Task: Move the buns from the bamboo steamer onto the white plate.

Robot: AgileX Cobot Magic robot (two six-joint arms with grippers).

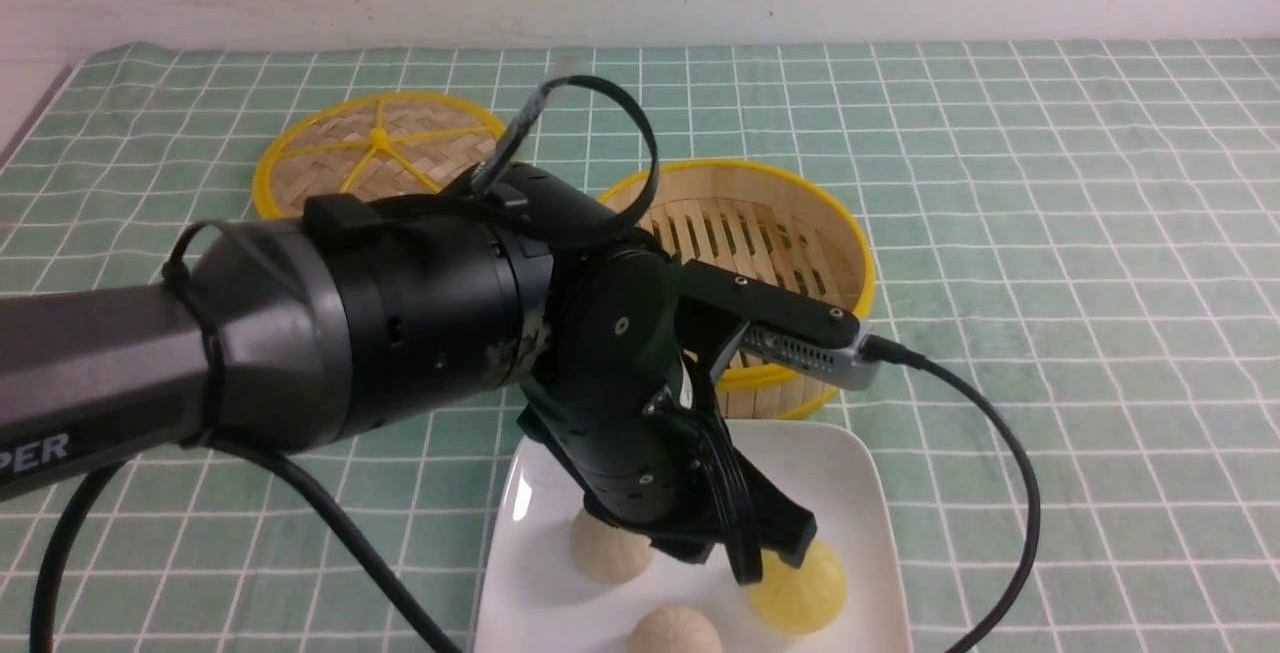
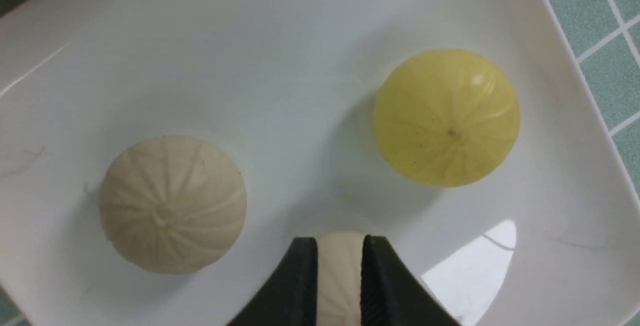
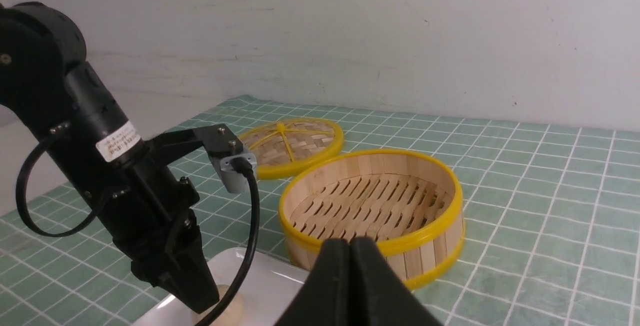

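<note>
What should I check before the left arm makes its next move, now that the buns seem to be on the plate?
1. No bun left in the steamer: ok, its slatted floor is bare.
2. Three buns on the plate: ok, the yellow bun, a cream bun and a second cream bun.
3. Left gripper free of the second cream bun: cannot tell; the bun shows in the narrow gap between its fingers.
4. Right gripper empty: ok, shut on nothing.
5. Cable clear of the buns: ok, it hangs beside the plate.
</note>
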